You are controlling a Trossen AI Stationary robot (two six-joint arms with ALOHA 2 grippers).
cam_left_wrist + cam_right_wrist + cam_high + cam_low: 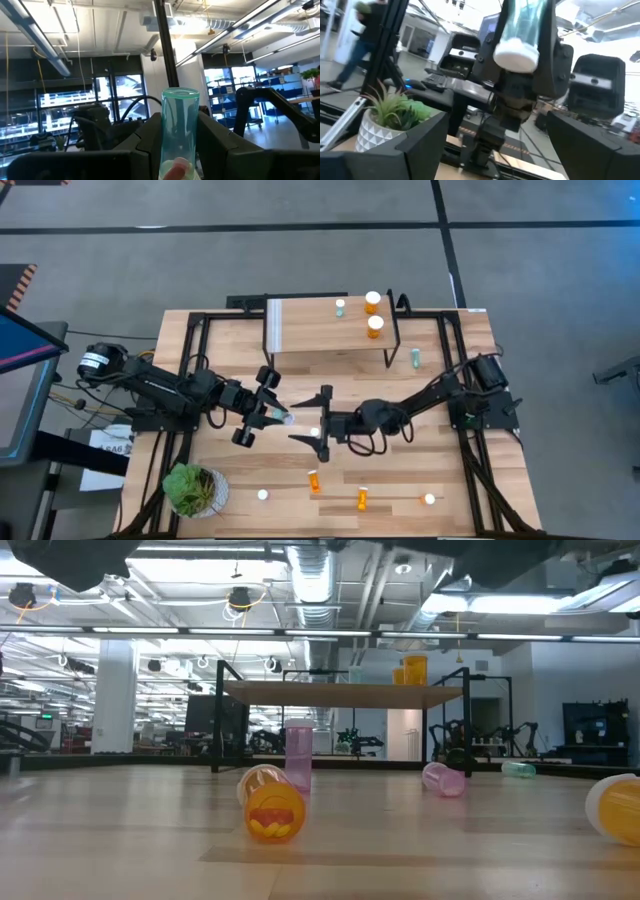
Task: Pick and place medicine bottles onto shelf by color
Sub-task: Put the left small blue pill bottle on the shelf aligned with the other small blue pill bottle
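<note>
My left gripper [274,414] is shut on a pale green medicine bottle [282,418] over the table's middle, in front of the shelf [300,340]. My right gripper [318,420] is open and empty just right of that bottle, facing it. The right wrist view shows the bottle [525,20] and its white cap [516,52]. On the shelf stand a pale green bottle [340,307] and two orange ones [372,302] [375,326]. Orange bottles [315,480] [362,498] lie near the table's front edge. Pink bottles [298,755] [442,778] show in the low view. My left gripper pinches the pale green bottle's body [180,135] between its two fingers [150,137]. The bottle lies along the fingers, its clear bottom end [180,93] pointing away from the palm and its cap toward it. It is lifted clear of the table.
A potted plant [195,490] stands at the front left corner. A pale green bottle [415,358] lies on the table right of the shelf. Two white-capped bottles [263,495] [430,500] stand near the front edge. An orange bottle [272,805] lies close to the low camera.
</note>
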